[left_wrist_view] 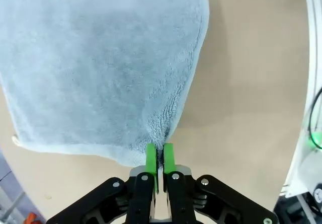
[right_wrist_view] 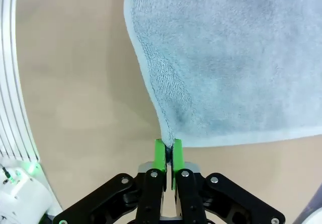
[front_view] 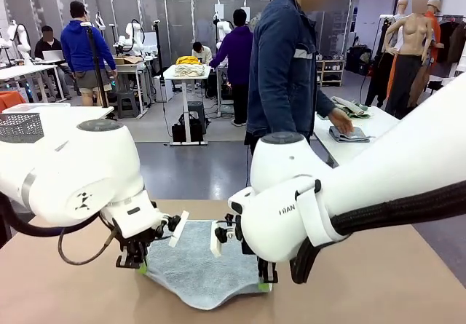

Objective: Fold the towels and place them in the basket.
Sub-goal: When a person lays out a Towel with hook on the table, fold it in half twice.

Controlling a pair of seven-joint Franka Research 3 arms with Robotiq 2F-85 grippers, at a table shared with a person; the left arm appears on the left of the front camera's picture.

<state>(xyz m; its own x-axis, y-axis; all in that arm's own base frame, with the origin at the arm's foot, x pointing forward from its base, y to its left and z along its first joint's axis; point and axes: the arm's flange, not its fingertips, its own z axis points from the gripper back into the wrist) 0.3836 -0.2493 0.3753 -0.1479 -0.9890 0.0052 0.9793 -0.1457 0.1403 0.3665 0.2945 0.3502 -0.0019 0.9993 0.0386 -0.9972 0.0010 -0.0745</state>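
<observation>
Towel (front_view: 198, 269), pale blue-grey, lies mostly flat on the tan surface (front_view: 65, 287) btwn the two arms, its near edge raised a bit where it's pinched. L fingers (front_view: 141, 267) are closed on one near corner, R fingers (front_view: 263, 285) on the other. Wrist views agree: L fingers (left_wrist_view: 153, 156) and R fingers (right_wrist_view: 162, 151) each clamp a bunched bit of terry, w/ the rest of the cloth spreading away over the surface. Step, as I read it: start of the first fold, both near corners gripped, nothing turned over yet, no crease showing. Next move prob. needs both arms to lift together & carry the near edge over to the far edge. Spacing should stay even so the cloth doesn't sag or twist, then release w/ edges lined up. Basket (front_view: 20, 126), if that's the grey perforated bin on a white table at far left, is well apart from the towel & partly cut off. Person (front_view: 284, 62) stands beyond the far side w/ a hand (front_view: 341, 120) on a folded cloth (front_view: 351, 135) on a side table; can't tell if that's the 2nd towel. Far corners sit behind the wrists in front view, corner loop not made out, & wrist views crop the cloth at the frame.
</observation>
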